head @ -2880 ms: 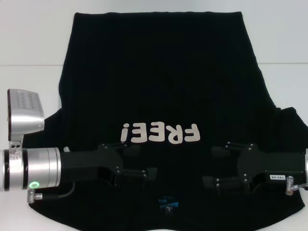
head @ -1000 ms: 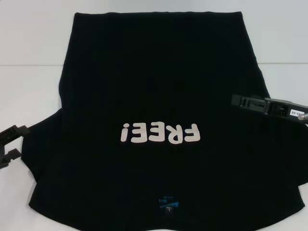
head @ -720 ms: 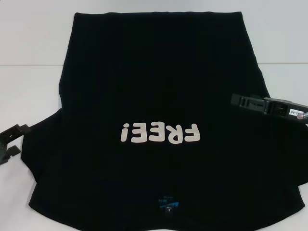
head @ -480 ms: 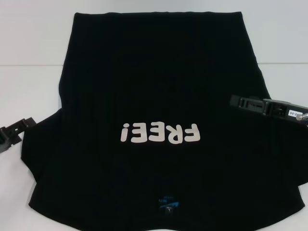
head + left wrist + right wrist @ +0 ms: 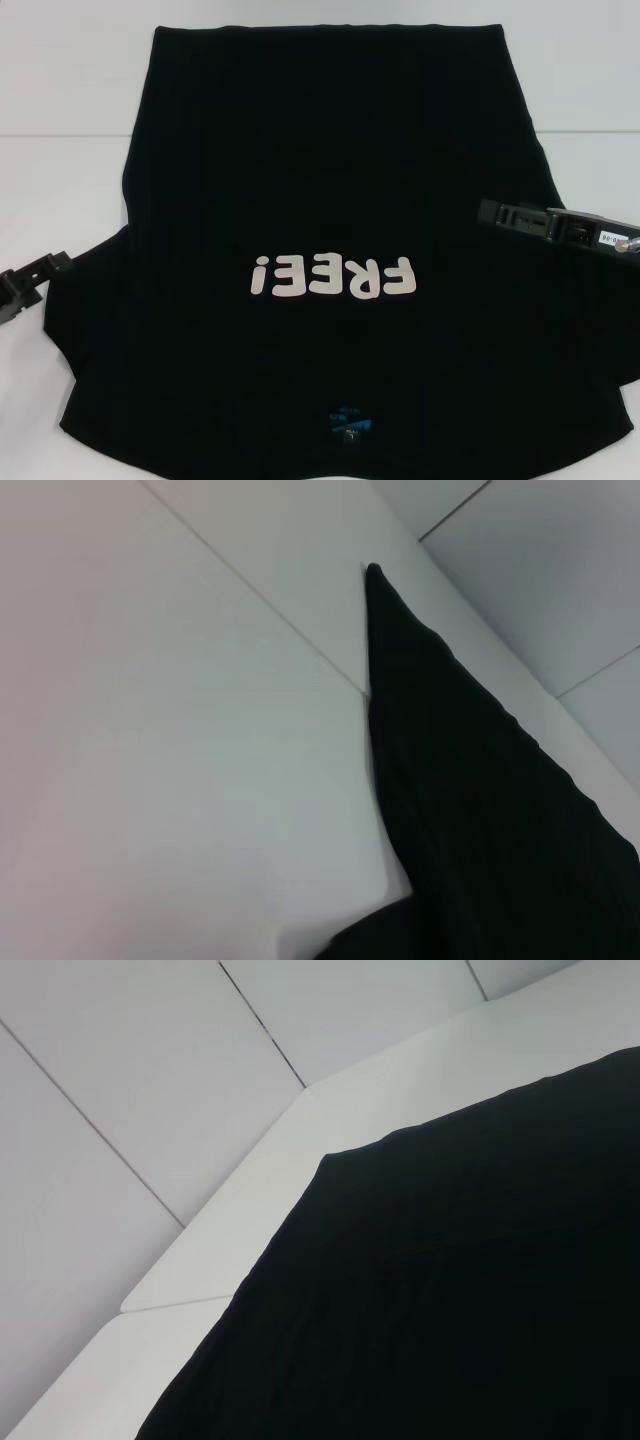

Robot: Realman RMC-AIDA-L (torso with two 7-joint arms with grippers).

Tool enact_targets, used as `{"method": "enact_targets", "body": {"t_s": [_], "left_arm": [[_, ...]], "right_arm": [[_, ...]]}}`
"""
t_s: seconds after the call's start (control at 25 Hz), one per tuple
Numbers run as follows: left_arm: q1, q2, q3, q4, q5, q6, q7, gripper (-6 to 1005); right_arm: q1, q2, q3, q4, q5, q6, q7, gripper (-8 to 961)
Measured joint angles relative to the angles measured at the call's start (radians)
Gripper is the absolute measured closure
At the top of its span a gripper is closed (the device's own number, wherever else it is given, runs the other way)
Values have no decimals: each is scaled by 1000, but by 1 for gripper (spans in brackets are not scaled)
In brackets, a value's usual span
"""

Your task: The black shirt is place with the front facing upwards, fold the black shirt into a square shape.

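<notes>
Black shirt (image 5: pixel 330 180): flat, face up on white table (image 5: pixel 60 120), collar nearest; likely light, limp, slippery, best pinched at sleeve edges; left gripper (image 5: pixel 22 283) beside left sleeve, right gripper (image 5: pixel 505 213) over right side, finger positions indiscernible.

Lab-like setup: bare white table (image 5: pixel 60 90)

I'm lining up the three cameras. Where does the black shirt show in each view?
Head view: shirt fills the middle, letters and neck label nearest the robot.
Left wrist view: shirt narrows to one corner.
Right wrist view: shirt fills one side.
Shared landmark: white table beside the shirt's edge.
</notes>
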Motion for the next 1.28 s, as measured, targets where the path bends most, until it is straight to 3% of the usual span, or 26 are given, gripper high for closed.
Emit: {"method": "enact_targets", "body": {"t_s": [1.28], "left_arm": [[8,-3,10,-20,22,-16,-6,128]], "right_arm": [[-8,-1,1,-1,4,-6,0,9]]}}
